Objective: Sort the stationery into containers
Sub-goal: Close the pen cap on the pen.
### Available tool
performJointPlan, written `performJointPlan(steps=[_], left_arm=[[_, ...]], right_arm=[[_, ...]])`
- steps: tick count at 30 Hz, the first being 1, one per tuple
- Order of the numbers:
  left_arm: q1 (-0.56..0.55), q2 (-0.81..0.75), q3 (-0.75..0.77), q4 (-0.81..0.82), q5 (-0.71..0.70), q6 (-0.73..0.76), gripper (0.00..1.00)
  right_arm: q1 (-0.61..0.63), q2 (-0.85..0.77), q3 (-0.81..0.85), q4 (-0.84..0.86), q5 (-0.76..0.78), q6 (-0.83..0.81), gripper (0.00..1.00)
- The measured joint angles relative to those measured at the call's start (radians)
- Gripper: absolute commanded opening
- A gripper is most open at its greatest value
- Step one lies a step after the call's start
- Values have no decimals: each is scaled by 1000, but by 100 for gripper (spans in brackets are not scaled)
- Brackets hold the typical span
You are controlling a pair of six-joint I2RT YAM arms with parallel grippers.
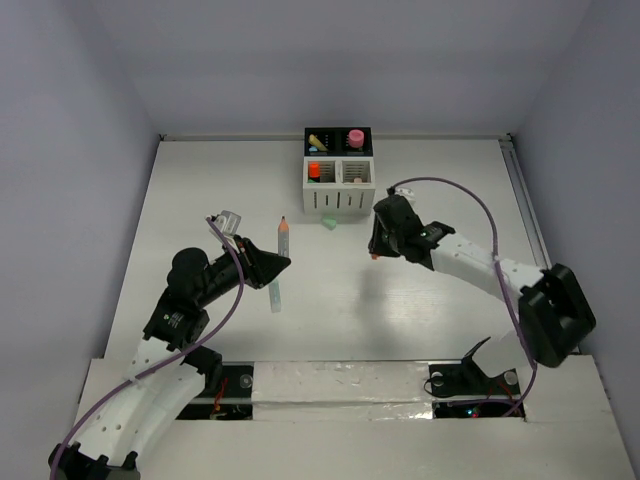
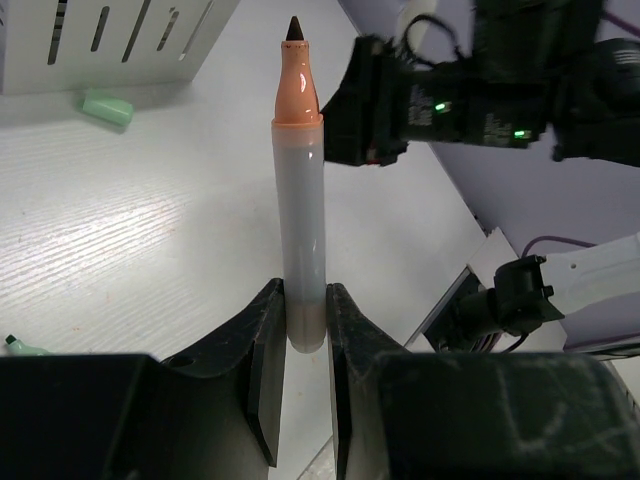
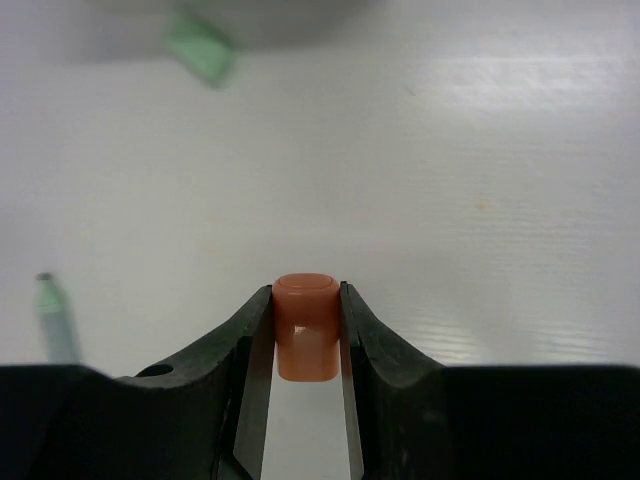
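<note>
Evidently my left gripper (image 2: 303,300) pinches the uncapped marker (image 2: 300,200) by its tail, nib outward, presumably for recapping; my right gripper (image 3: 304,295) is clamped around the orange cap (image 3: 305,345) above the table (image 1: 200,200); the organizer (image 1: 338,200) waits beyond, partly filled.

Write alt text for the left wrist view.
The left gripper clamps the tail of an uncapped marker, orange neck and dark tip pointing away. Beyond it are the right arm, a green piece on the table and the white organizer.
</note>
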Motion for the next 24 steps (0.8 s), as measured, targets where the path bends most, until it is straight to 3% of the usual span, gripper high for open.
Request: performJointPlan(steps=[4, 11, 24], left_arm=[[0, 2, 0, 0, 0, 0, 0], [0, 9, 0, 0, 0, 0, 0], [0, 15, 0, 0, 0, 0, 0]], right_arm=[[111, -102, 108, 55, 11, 5, 7], [271, -60, 352, 222, 78, -3, 4], [338, 130, 488, 330, 112, -20, 4]])
